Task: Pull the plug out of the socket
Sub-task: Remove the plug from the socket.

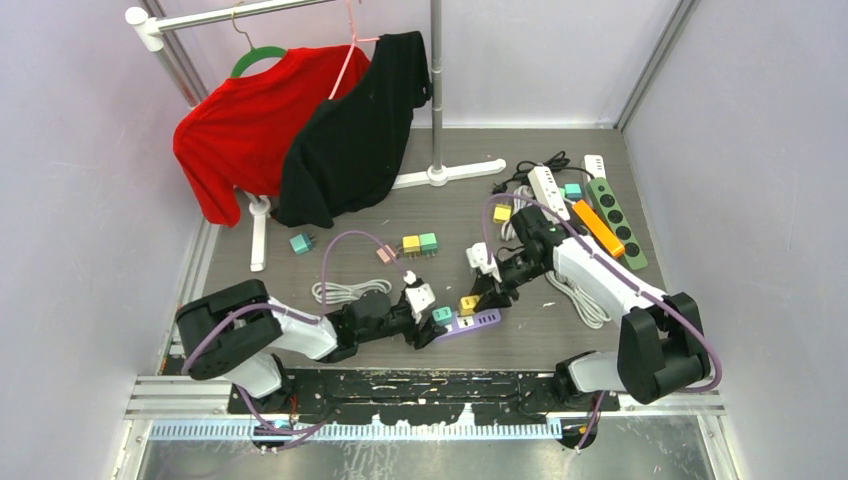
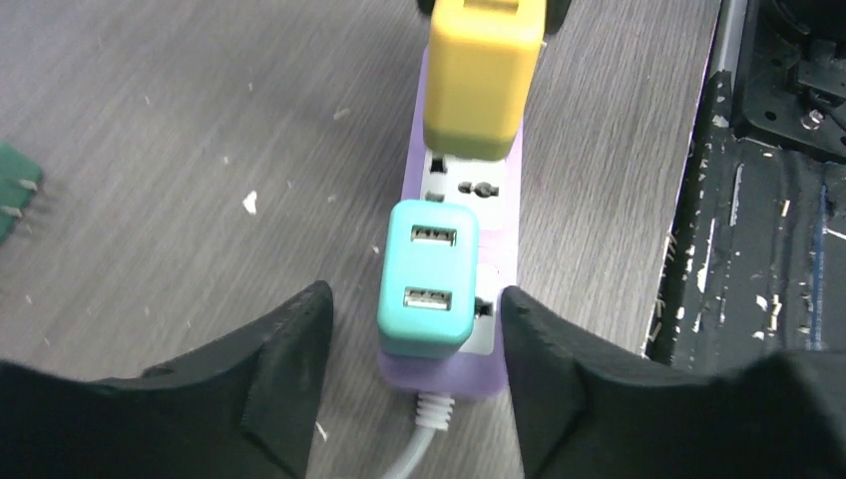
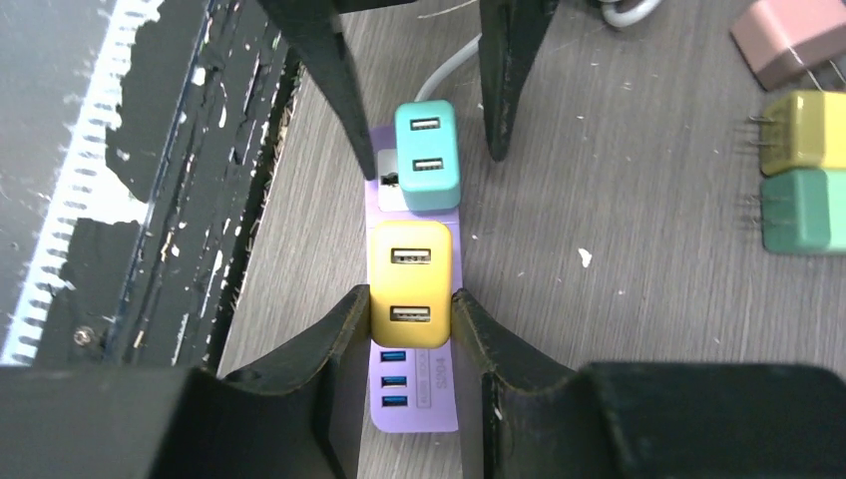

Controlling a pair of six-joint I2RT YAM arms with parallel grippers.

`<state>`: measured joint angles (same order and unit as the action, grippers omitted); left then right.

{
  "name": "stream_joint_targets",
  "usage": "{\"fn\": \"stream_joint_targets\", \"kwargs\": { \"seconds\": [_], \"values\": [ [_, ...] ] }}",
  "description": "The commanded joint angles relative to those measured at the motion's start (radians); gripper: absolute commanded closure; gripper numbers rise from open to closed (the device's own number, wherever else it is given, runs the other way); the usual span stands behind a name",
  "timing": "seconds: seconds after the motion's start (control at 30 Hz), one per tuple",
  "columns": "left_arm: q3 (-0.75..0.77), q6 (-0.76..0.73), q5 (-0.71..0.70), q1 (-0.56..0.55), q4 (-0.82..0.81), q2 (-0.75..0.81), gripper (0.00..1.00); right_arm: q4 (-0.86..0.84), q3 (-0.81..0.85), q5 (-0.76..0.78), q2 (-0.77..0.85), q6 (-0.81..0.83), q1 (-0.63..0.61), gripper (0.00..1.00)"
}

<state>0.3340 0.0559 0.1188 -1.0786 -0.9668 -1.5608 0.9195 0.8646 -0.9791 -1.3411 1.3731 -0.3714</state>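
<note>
The right hand point(image 3: 409, 304) is closed on the yellow plug point(image 3: 409, 269), one finger pressed to each side. This looks like the grip for lifting it straight out of the purple power strip point(image 3: 414, 394), and it is already out, above the strip near the 6 o'clock edge of the desk point(image 3: 619, 329). The left hand point(image 2: 414, 299) is wide open and holds nothing, its fingers straddling the strip's cord end around the teal plug point(image 2: 427, 274), probably to pin the strip down. The teal plug crowds the yellow one at 9 o'clock, while loose plugs point(image 3: 803, 135) lie well apart at 11 o'clock.
</note>
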Motion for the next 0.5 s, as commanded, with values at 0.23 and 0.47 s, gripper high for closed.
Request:
{"fn": "stream_joint_targets", "kwargs": {
  "seconds": [0.23, 0.47],
  "values": [
    [0.101, 0.115, -0.043, 0.006, 0.406, 0.298, 0.21, -0.082, 0.104, -0.098, 0.010, -0.540, 0.072, 0.99],
    [0.192, 0.283, -0.066, 0.008, 0.752, 0.517, 0.22, -0.115, 0.180, -0.140, -0.092, -0.881, 0.084, 0.99]
  ]
}}
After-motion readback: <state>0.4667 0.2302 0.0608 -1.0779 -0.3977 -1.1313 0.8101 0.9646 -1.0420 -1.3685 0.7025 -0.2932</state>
